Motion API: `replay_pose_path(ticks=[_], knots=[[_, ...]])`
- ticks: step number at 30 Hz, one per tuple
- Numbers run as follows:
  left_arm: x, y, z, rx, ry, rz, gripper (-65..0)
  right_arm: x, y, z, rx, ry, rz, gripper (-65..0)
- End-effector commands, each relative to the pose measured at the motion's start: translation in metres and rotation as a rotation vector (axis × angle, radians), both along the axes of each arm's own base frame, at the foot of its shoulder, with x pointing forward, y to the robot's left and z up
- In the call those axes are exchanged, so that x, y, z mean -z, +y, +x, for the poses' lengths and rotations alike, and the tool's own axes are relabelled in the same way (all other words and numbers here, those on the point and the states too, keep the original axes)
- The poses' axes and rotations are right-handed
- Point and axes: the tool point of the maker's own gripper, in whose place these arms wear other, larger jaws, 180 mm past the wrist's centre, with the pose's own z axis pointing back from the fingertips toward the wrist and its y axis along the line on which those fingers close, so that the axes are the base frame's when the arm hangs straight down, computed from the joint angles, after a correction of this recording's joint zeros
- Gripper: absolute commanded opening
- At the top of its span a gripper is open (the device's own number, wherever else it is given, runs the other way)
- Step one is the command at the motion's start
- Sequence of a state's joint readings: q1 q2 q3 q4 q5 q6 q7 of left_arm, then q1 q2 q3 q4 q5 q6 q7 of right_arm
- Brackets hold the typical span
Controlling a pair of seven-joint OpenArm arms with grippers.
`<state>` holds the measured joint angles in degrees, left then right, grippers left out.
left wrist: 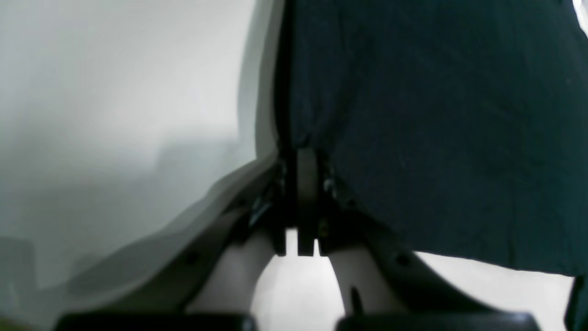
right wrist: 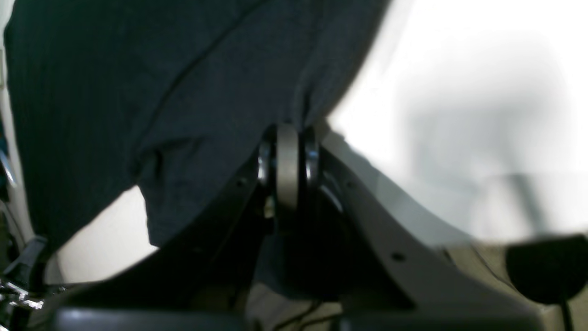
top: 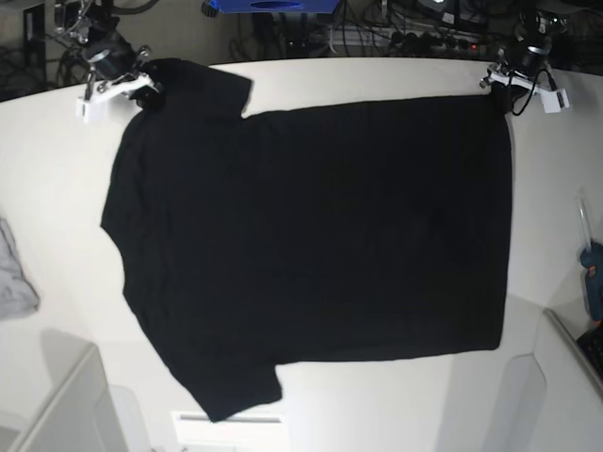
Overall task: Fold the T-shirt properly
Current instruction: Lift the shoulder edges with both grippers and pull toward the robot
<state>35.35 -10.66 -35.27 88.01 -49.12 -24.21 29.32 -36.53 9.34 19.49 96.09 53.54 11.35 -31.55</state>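
White table (top: 396, 405) nearest camera; T-shirt (top: 311, 254) spread flat, plain black side up, no fold made yet, whole fold left. Beyond shirt, far corners: right gripper (top: 141, 92) pinching shoulder, left gripper (top: 497, 87) pinching hem corner.
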Motion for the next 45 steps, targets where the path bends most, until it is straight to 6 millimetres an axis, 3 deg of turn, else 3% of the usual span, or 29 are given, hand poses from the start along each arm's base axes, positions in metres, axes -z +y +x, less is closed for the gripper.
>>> replay_pose_path(ticks=[1, 14, 22, 28, 32, 37, 45], knots=[[-0.006, 0.003, -0.004, 0.015, 0.007, 0.024, -65.0, -0.009, -0.002, 0.000, -0.007, -0.019, -0.010, -65.0], [-0.029, -0.005, -0.012, 0.078, -0.005, 0.069, -65.0, -0.029, 0.007, -0.021, -0.047, -0.022, -0.027, -65.0], [-0.027, 0.000, -0.030, 0.095, 0.045, 0.082, -65.0, -0.029, 0.005, -0.044, -0.031, 0.002, -0.039, -65.0], [-0.026, 0.000, -0.035, 0.097, 0.057, 0.084, -65.0, -0.035, 0.009, -0.046, -0.042, -0.007, -0.039, -65.0], [-0.044, -0.010, -0.028, 0.135, 0.018, 0.104, -65.0, -0.041, 0.012, -0.040, -0.048, -0.029, -0.038, -65.0], [-0.059, -0.017, -0.015, 0.159, -0.033, 0.114, -65.0, -0.053, 0.012, -0.011, -0.056, -0.107, -0.045, -65.0], [-0.074, -0.005, 0.006, 0.098, -0.116, 0.127, -65.0, -0.063, 0.017, 0.022, -0.093, -0.151, -0.035, -65.0]])
